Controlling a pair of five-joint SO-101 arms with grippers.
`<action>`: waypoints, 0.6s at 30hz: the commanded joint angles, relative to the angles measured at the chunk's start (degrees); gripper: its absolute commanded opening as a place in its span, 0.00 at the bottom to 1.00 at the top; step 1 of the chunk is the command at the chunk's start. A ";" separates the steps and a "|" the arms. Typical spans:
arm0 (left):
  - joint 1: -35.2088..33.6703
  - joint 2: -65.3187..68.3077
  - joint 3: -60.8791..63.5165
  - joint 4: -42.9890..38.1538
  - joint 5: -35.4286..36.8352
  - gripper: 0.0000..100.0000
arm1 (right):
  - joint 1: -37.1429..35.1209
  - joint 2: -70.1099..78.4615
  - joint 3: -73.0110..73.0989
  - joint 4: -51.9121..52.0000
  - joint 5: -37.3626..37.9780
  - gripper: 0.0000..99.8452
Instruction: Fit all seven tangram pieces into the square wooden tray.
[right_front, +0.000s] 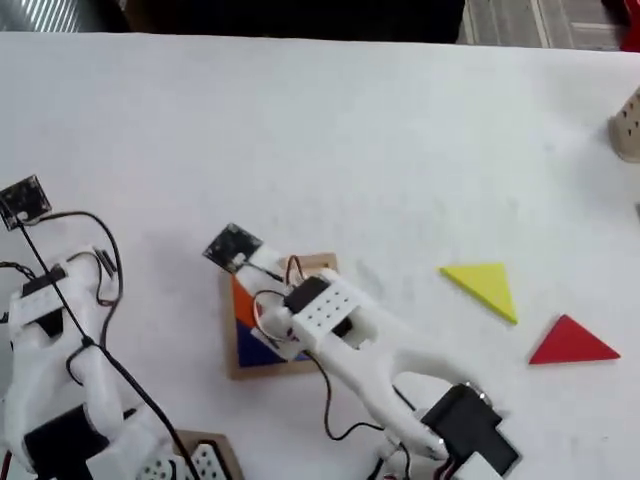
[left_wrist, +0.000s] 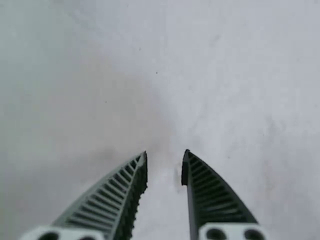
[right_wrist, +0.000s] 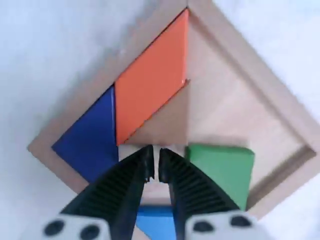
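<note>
Placement inside the tray (right_wrist: 260, 72) is the step in hand, as we read it. The right jaws hang low over the tray's middle, drawn together to a thin slit with nothing between them that we can make out. Their tips are just beside the green piece (right_wrist: 222, 167) and near the corner of the orange piece (right_wrist: 150, 95). The orange piece lies along one rim with the dark blue triangle (right_wrist: 90, 142) touching it, and a light blue piece (right_wrist: 156, 220) lies under the jaws. Beyond the green piece much of the tray floor is bare wood, so we judge the task about half done.

On the surface (right_front: 380, 140), well apart from the tray, lie the yellow triangle (right_front: 486, 284) and, near it, the red triangle (right_front: 570, 343). The left jaws are parted and empty over bare surface.

Next, we judge, either the green piece wants nudging flush against its neighbours, or the right arm (right_front: 360, 350) must lift clear and swing out to the yellow triangle. There the jaws would have to open wide enough to take its edges. A piece that flat will likely call for a low, square grip.
</note>
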 joint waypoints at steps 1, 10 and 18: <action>-0.13 -0.92 -2.02 -1.05 0.53 0.13 | 0.48 -1.27 -2.55 0.22 -0.44 0.02; -0.13 -0.92 -1.93 -1.05 0.53 0.13 | 3.21 -17.10 -2.20 10.42 -0.44 0.02; -0.13 -0.92 -1.93 -1.05 0.53 0.13 | 15.96 -20.44 5.27 -1.98 -0.53 0.02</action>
